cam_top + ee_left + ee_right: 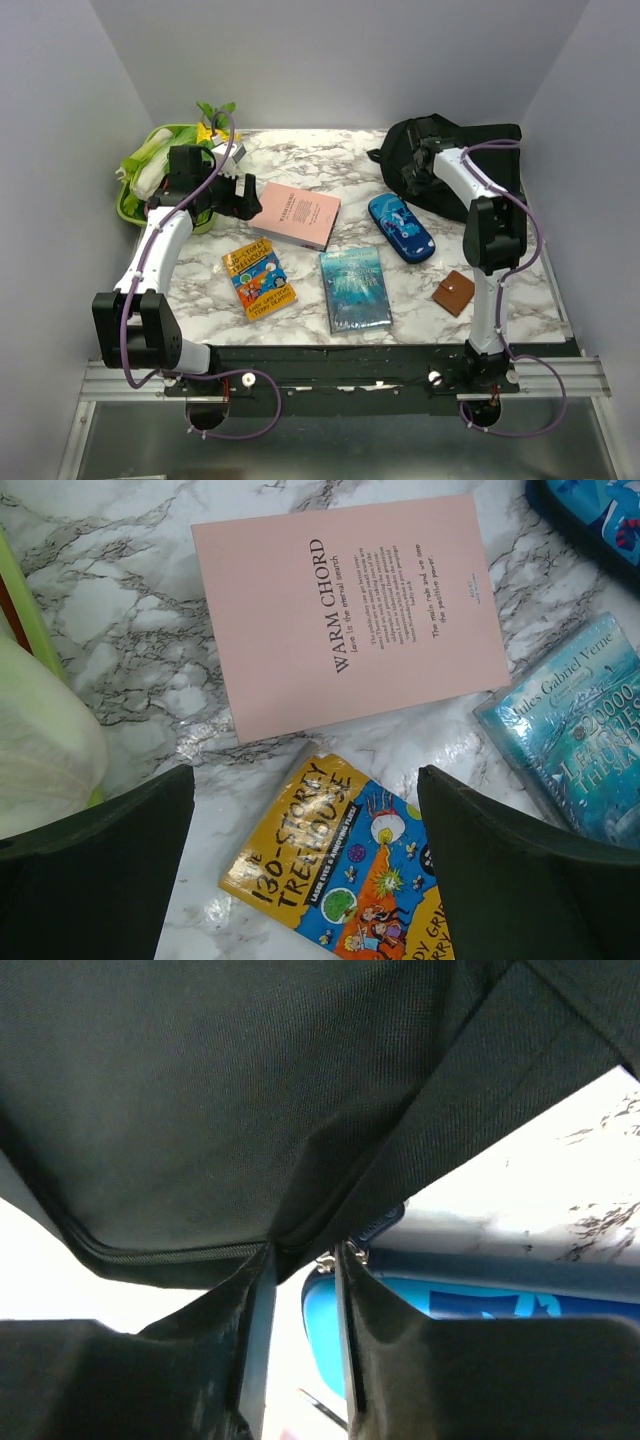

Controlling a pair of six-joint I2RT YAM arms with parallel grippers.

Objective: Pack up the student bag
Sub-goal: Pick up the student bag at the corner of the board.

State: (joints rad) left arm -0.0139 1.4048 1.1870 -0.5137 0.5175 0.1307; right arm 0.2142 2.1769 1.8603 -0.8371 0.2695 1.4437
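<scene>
Barely begun: the one bag point(405, 140) lies at 1 o'clock, with the right gripper point(300, 1255) closing on a fold of its fabric and the left gripper point(305, 780) wide open and empty near 10 o'clock. Out on the table point(330, 170) (nothing visibly packed) are three books: pink book point(295, 215), yellow book point(258, 278) and blue book point(355, 290), plus one glasses case point(400, 227) and one wallet point(454, 293).

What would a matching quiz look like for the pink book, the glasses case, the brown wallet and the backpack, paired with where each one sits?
Things:
1. pink book
2. blue glasses case
3. brown wallet
4. black backpack

Places:
A. far right corner
B. near right side
C. just ahead of the left pincer
D. right of centre, just in front of the backpack

Pairs: 1-C, 2-D, 3-B, 4-A
</scene>
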